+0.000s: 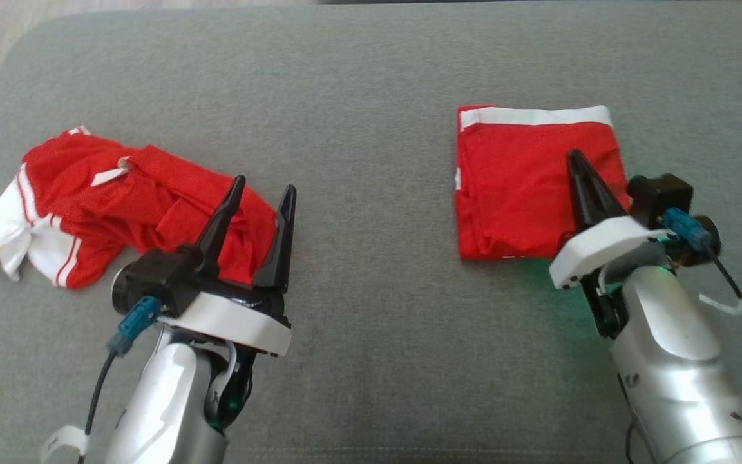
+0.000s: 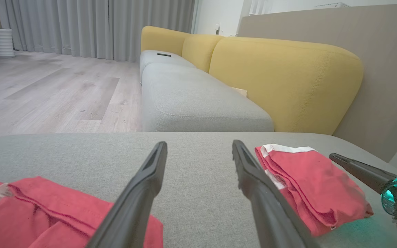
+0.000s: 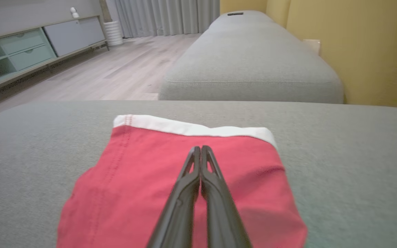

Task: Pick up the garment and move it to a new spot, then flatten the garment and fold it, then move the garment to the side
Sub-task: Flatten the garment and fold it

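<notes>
1. At your far left, the crumpled red garment (image 1: 120, 200) lies on the grey cushion (image 1: 371, 96). Its long axis runs left to right, and its white-trimmed end points left.
2. Your left gripper (image 1: 265, 183) stands with its fingers spread wide and holds nothing. The heap's right end is just beside its tips, so this arm is much the nearer one for a pick-up, reaching leftward.
3. Well apart to the right, the folded red garment (image 1: 519, 187) lies flat and roughly square, with its white band on the far edge.
4. Your right gripper (image 1: 576, 158) is over that fold with its fingers pressed together and no cloth visibly pinched. I cannot tell whether the tips touch the fabric.
</notes>
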`<state>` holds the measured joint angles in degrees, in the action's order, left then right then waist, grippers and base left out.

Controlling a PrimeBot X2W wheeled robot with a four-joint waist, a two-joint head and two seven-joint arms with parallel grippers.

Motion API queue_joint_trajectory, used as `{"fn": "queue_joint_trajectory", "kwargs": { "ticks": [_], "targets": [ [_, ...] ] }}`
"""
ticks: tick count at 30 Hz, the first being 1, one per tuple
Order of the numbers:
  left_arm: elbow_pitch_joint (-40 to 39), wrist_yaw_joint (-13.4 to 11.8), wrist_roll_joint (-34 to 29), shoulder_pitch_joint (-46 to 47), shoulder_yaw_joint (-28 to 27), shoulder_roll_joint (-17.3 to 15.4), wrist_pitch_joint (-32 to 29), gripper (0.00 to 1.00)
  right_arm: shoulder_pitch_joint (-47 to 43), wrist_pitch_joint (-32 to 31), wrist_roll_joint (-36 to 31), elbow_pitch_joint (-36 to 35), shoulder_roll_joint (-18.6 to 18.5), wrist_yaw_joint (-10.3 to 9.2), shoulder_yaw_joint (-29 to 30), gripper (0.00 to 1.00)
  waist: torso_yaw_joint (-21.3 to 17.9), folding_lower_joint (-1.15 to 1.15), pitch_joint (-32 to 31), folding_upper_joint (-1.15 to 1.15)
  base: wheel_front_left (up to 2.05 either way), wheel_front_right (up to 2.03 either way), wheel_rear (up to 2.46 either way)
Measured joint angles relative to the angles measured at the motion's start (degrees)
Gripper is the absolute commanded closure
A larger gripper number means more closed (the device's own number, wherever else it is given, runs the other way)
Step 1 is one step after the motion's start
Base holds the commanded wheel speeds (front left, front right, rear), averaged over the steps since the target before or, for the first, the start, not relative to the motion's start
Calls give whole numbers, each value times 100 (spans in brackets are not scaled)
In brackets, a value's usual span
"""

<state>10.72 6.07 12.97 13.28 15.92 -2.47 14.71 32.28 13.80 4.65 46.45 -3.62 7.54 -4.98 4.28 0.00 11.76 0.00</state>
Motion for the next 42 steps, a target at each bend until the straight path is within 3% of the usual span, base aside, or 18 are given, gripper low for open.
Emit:
{"fn": "queue_joint_trajectory", "kwargs": {
  "ticks": [4, 9, 19, 20, 21, 32, 42],
  "targets": [
    [-13, -1, 31, -1, 21, 0, 0, 0, 143, 35, 44, 104, 3, 0, -232, 100, 132, 0, 50, 0, 0, 0, 0],
    [-16, -2, 31, -1, 32, 0, 0, 0, 282, -187, 94, 783, 2, 0, -374, 100, 270, 1, 125, 0, 0, 0, 0],
    [-13, -10, 31, -10, -11, 0, 0, 0, 447, -59, 449, 1111, 3, 0, -600, 100, 185, 1, 35, 0, 0, 0, 0],
    [-13, -10, 31, -13, -16, 0, 0, 0, 445, -25, 465, 1071, 2, 0, -603, 36, 156, 0, 5, 0, 0, 0, 0],
    [-14, -10, 31, -20, -21, 0, 0, 0, 443, 0, 488, 991, 3, 0, -586, 0, 123, 0, -28, 0, 0, 0, 0],
    [-33, -52, 31, -149, -133, 0, 0, 0, -459, 52, 153, -1012, 4, 0, 30, 0, -356, 0, -340, 0, 0, 0, 0],
    [-49, -103, 67, -282, -181, 0, 0, 0, -1540, 56, 48, -2114, 34, 0, 447, 0, -707, 0, -519, 0, 0, 0, 0]
  ]
}}
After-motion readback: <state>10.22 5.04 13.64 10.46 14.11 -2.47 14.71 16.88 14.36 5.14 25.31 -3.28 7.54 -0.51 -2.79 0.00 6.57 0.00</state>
